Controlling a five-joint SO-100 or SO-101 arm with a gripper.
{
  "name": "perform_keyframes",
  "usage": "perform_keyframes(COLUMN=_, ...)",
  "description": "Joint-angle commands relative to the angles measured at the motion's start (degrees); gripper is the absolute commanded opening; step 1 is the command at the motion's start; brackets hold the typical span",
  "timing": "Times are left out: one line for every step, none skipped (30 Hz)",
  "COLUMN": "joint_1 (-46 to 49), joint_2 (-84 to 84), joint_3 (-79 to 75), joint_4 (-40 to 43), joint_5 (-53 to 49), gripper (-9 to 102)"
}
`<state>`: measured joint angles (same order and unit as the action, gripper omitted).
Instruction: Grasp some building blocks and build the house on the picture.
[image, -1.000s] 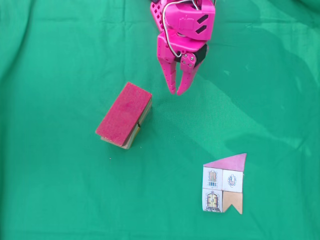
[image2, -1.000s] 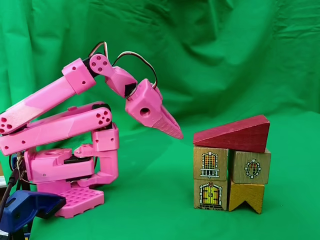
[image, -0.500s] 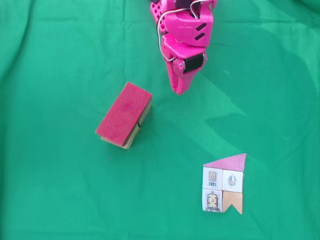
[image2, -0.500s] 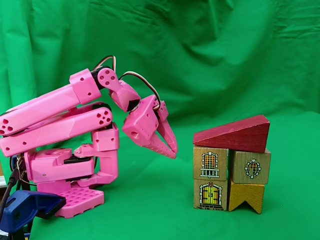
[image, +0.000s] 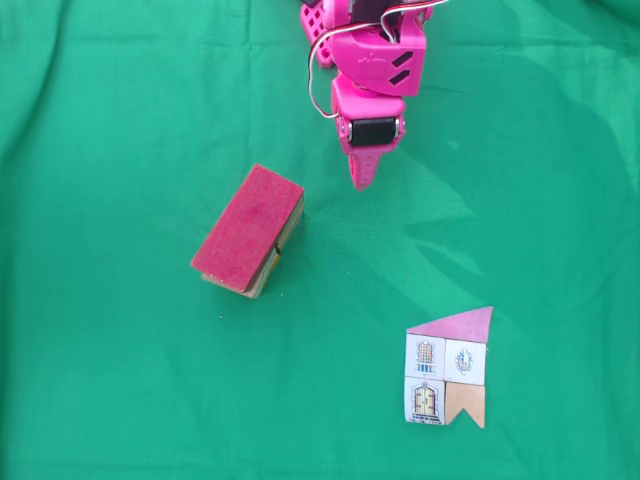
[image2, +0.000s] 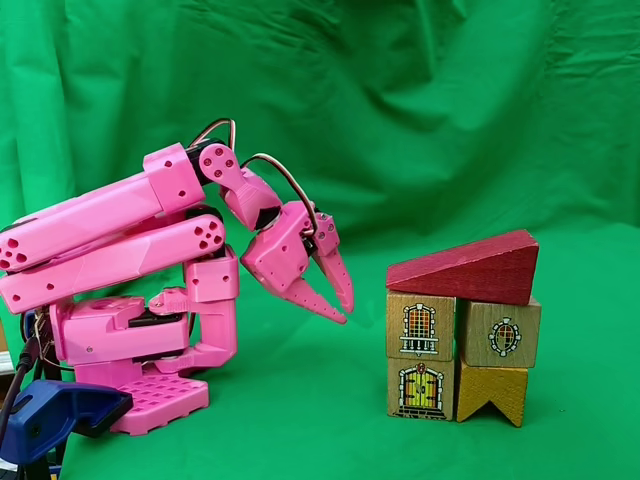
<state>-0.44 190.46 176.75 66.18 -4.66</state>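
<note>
Red-roofed, the house (image2: 463, 332) stands complete mid-cloth, left of the picture (image: 448, 367) near the bottom edge; your gripper (image2: 340, 305) hangs beside it, fingers pressed together on nothing, likely clear to avoid toppling it.

Gripper (image2: 343, 303) lowered and drawn back toward arm base (image2: 150, 400) in side fixed view; rolled about wrist in top fixed view (image: 362, 183), from both fingers side by side to one narrow edge; jaws closed.
</note>
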Motion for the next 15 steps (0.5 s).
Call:
perform_keyframes(joint_1=-1.23, joint_2=3.96, joint_3=1.14, joint_4=-0.62, joint_5=1.49, gripper=0)
perform_keyframes(joint_1=-1.23, joint_2=3.96, joint_3=1.58, joint_4=-0.62, joint_5=1.49, gripper=0)
perform_keyframes(joint_1=-1.23, joint_2=3.96, joint_3=1.85, joint_4=-0.62, joint_5=1.49, gripper=0)
perform_keyframes(joint_1=-1.23, joint_2=3.96, joint_3=2.02, joint_4=-0.62, joint_5=1.58, gripper=0)
perform_keyframes(joint_1=-1.23, joint_2=3.96, joint_3=2.02, joint_4=-0.62, joint_5=1.58, gripper=0)
perform_keyframes(joint_1=-1.23, joint_2=3.96, joint_3=2.02, joint_4=-0.62, joint_5=1.58, gripper=0)
perform_keyframes(joint_1=-1.23, joint_2=3.96, joint_3=2.02, joint_4=-0.62, joint_5=1.58, gripper=0)
perform_keyframes(joint_1=-1.23, joint_2=3.96, joint_3=2.11, joint_4=-0.62, joint_5=1.58, gripper=0)
perform_keyframes(joint_1=-1.23, joint_2=3.96, joint_3=2.11, joint_4=-0.62, joint_5=1.58, gripper=0)
perform_keyframes(joint_1=-1.23, joint_2=3.96, joint_3=2.20, joint_4=-0.62, joint_5=1.58, gripper=0)
perform_keyframes(joint_1=-1.23, joint_2=3.96, joint_3=2.29, joint_4=-0.62, joint_5=1.58, gripper=0)
perform_keyframes(joint_1=-1.23, joint_2=3.96, joint_3=2.64, joint_4=-0.62, joint_5=1.58, gripper=0)
perform_keyframes(joint_1=-1.23, joint_2=3.96, joint_3=2.90, joint_4=-0.62, joint_5=1.58, gripper=0)
perform_keyframes(joint_1=-1.23, joint_2=3.96, joint_3=2.90, joint_4=-0.62, joint_5=1.58, gripper=0)
perform_keyframes(joint_1=-1.23, joint_2=3.96, joint_3=2.90, joint_4=-0.62, joint_5=1.58, gripper=0)
